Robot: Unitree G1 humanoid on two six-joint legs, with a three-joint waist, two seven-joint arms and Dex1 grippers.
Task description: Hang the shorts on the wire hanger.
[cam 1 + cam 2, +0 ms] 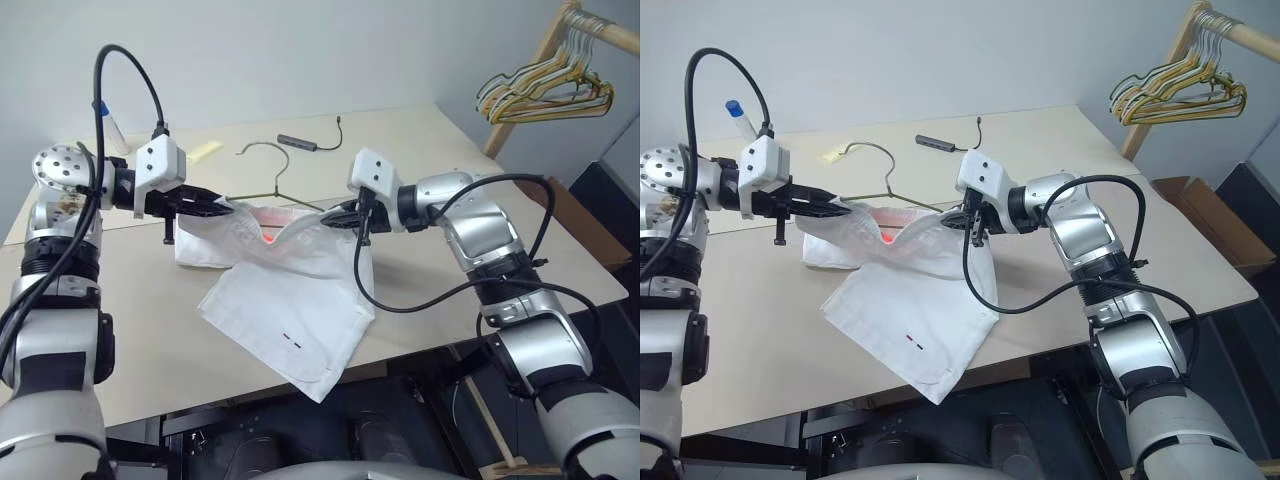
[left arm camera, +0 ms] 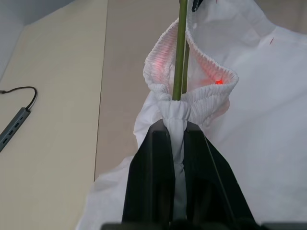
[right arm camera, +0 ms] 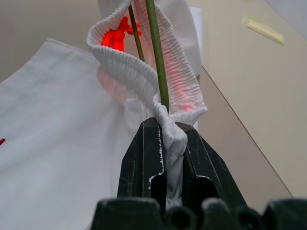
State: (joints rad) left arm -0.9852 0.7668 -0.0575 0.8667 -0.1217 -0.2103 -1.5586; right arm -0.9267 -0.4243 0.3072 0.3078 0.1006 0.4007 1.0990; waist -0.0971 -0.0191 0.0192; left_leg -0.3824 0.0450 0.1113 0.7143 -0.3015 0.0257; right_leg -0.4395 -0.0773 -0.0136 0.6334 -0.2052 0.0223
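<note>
A: So, where are the shorts (image 1: 290, 300)?
B: Half lifted over the worktop (image 1: 150, 350), both end effectors, left (image 1: 222, 207) and right (image 1: 335, 217), pinching the waistband around the wire hanger (image 1: 275, 180).

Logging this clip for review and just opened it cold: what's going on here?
The robot is fitting white shorts onto a wire hanger over a table. The left gripper and the right gripper each pinch one end of the elastic waistband, holding it stretched between them. The hanger's wire runs through the waist opening and its hook sticks out behind. The legs of the shorts drape down onto the table.
</note>
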